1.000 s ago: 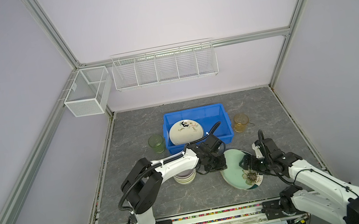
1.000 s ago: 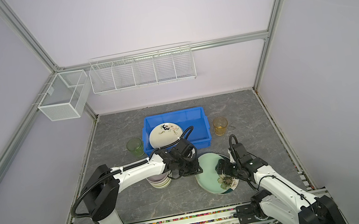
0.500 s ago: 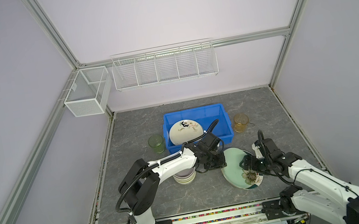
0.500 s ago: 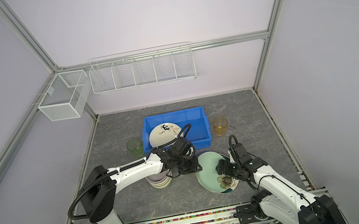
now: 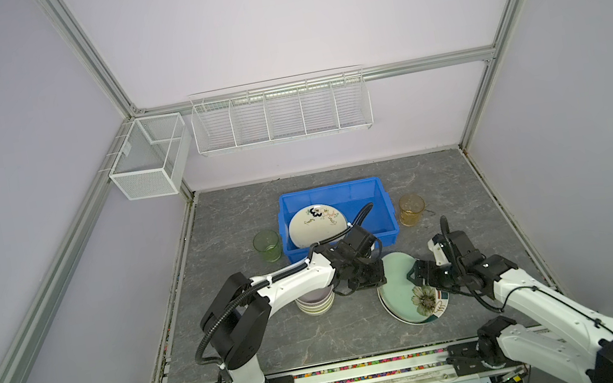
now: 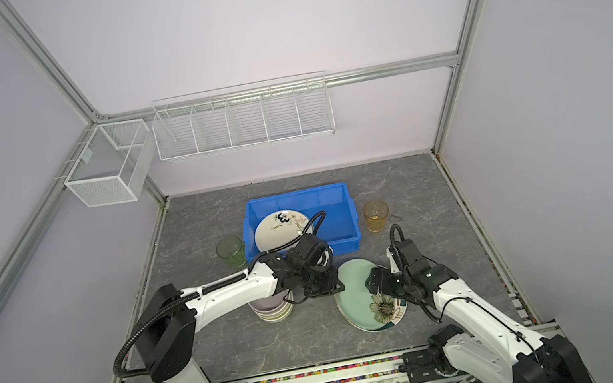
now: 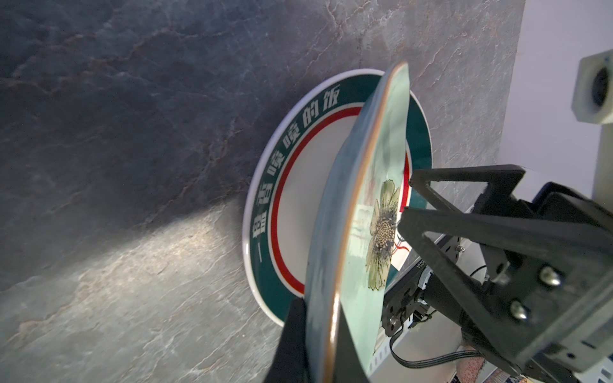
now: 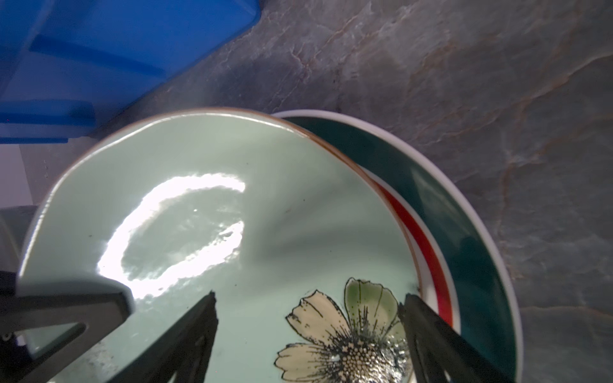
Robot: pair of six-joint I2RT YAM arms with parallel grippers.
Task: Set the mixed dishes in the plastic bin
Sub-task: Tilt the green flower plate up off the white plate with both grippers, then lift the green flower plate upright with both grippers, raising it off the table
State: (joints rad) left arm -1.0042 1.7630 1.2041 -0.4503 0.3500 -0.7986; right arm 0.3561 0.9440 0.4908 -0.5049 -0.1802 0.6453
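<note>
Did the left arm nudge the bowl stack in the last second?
No. The bowl stack sits at the same spot just in front of the blue bin's near-left corner in both top views.

The left arm [image 5: 295,285] covers the top of the bowl stack [image 5: 316,305] in both top views. There the floral plate [image 5: 398,284] hides most of the teal-rimmed plate [image 5: 441,307], bare mainly toward 5 o'clock. The fingers [image 7: 288,345] of the left hand [image 7: 320,341] run off the left wrist view's edge. In the right wrist view the blue bin [image 8: 83,49] is blurred and cropped. Writing on the teal-rimmed plate is large enough to read in the left wrist view.
</note>
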